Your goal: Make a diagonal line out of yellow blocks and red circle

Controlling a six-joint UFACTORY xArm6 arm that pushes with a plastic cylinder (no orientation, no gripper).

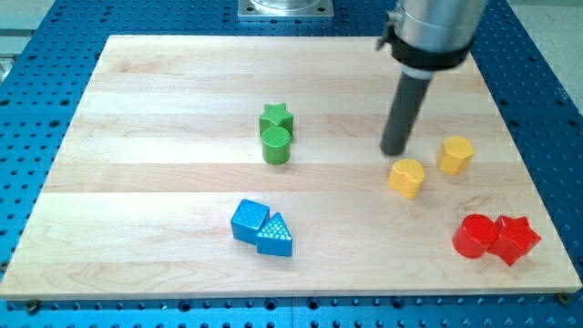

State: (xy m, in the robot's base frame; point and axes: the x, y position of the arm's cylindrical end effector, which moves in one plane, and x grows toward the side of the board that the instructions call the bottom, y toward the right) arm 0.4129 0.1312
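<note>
Two yellow blocks lie at the view's right: a yellow heart-like block [406,178] and a yellow hexagon [455,155] up and to its right. The red circle [475,236] lies near the view's bottom right corner, touching a red star [516,240] on its right. My tip [393,150] rests on the board just above and slightly left of the yellow heart-like block, close to it, and left of the yellow hexagon.
A green star [276,117] touches a green circle [276,145] below it near the board's middle. A blue square [249,220] touches a blue triangle [275,237] lower down. The wooden board [137,164] sits on a blue perforated table.
</note>
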